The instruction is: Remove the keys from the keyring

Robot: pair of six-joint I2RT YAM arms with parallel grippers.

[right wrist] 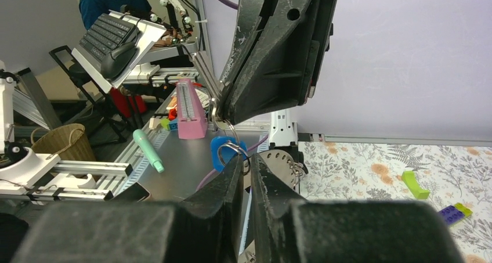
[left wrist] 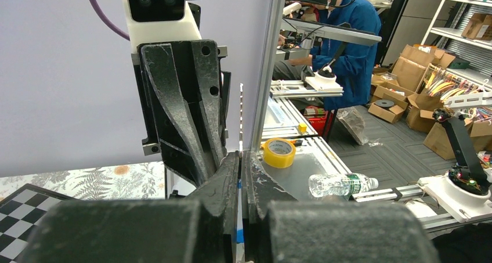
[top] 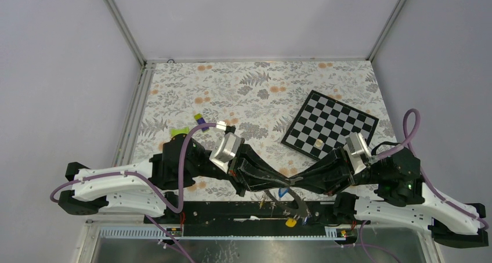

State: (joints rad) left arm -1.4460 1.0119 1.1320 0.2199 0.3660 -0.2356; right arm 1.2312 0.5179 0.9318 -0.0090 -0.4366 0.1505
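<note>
Both arms meet high over the table's front edge. My left gripper [top: 285,185] [left wrist: 241,155] is shut on a silver key, seen edge-on [left wrist: 241,112] between its fingers. In the right wrist view the keyring [right wrist: 281,164] shows small holes along its rim. Opposite, my right gripper [top: 296,180] [right wrist: 248,158] has its fingers almost together on the small wire ring of the blue key [right wrist: 223,148]. Other keys hang below the keyring: a yellow-headed one [top: 290,221] and a silver one [top: 264,201].
A black-and-white checkerboard [top: 329,125] lies at the right on the floral cloth. A green block [top: 181,132] and a purple-and-yellow block [top: 200,118] sit at the left. A black rail [top: 232,211] runs along the front edge. A yellow tape roll [left wrist: 279,152] lies beyond it.
</note>
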